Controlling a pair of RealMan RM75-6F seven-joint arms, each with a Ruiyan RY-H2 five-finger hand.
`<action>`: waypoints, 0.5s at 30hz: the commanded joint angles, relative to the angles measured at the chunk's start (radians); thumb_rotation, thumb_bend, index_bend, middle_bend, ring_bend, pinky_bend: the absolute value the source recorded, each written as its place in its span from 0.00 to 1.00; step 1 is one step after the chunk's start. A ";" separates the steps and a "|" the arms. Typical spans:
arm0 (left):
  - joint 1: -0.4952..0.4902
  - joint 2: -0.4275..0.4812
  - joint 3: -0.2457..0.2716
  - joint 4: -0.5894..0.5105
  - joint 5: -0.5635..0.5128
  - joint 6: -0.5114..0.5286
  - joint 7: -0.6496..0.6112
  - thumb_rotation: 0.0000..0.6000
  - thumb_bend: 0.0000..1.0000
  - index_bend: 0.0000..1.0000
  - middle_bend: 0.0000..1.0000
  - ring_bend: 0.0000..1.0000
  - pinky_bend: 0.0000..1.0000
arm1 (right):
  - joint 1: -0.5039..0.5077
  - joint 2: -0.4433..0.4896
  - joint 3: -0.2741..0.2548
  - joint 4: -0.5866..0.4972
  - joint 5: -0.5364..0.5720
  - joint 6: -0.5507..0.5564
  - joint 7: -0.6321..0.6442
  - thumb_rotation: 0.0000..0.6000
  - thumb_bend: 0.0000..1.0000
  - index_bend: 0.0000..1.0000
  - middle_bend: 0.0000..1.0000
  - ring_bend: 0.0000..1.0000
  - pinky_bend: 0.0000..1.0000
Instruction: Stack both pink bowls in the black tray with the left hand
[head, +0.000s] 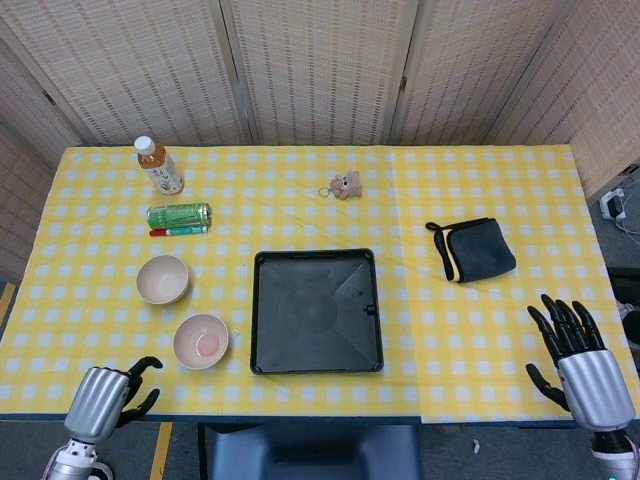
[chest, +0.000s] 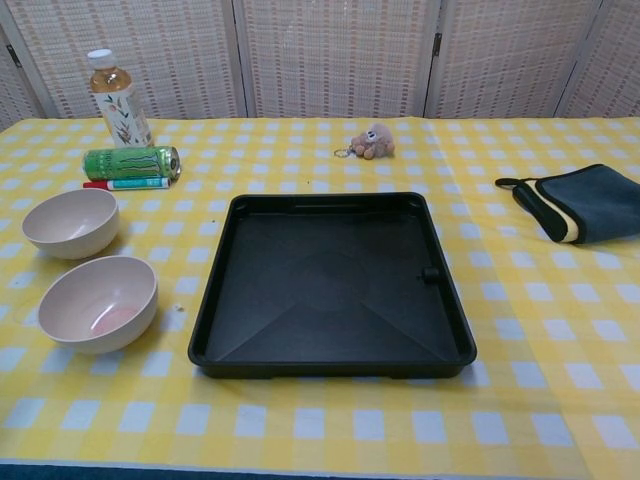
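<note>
Two pink bowls stand on the yellow checked table, left of the black tray (head: 316, 311). The nearer bowl (head: 201, 341) shows a pink smudge inside, and the other bowl (head: 162, 279) stands just behind it. The chest view shows the same near bowl (chest: 97, 303), far bowl (chest: 70, 222) and empty tray (chest: 330, 290). My left hand (head: 112, 398) hangs off the table's front edge, below and left of the near bowl, holding nothing, its fingers bent and apart from the thumb. My right hand (head: 578, 358) hovers at the front right corner with fingers spread. Neither hand shows in the chest view.
A tea bottle (head: 159, 166), a green can (head: 179, 214) lying on its side and a red pen (head: 175, 231) sit behind the bowls. A small bear keychain (head: 346, 185) lies behind the tray. A dark folded pouch (head: 472, 250) lies to the tray's right.
</note>
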 joint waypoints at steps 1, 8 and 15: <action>-0.015 -0.029 0.006 -0.011 -0.012 -0.041 0.038 1.00 0.32 0.48 1.00 1.00 1.00 | 0.004 0.000 0.001 -0.003 0.006 -0.012 -0.001 1.00 0.31 0.00 0.00 0.00 0.00; -0.052 -0.078 -0.012 0.007 -0.060 -0.125 0.095 1.00 0.30 0.54 1.00 1.00 1.00 | 0.007 0.003 -0.001 -0.007 0.004 -0.017 0.000 1.00 0.31 0.00 0.00 0.00 0.00; -0.076 -0.141 -0.043 0.039 -0.102 -0.157 0.134 1.00 0.31 0.54 1.00 1.00 1.00 | 0.019 -0.002 0.002 0.006 0.007 -0.031 0.017 1.00 0.32 0.00 0.00 0.00 0.00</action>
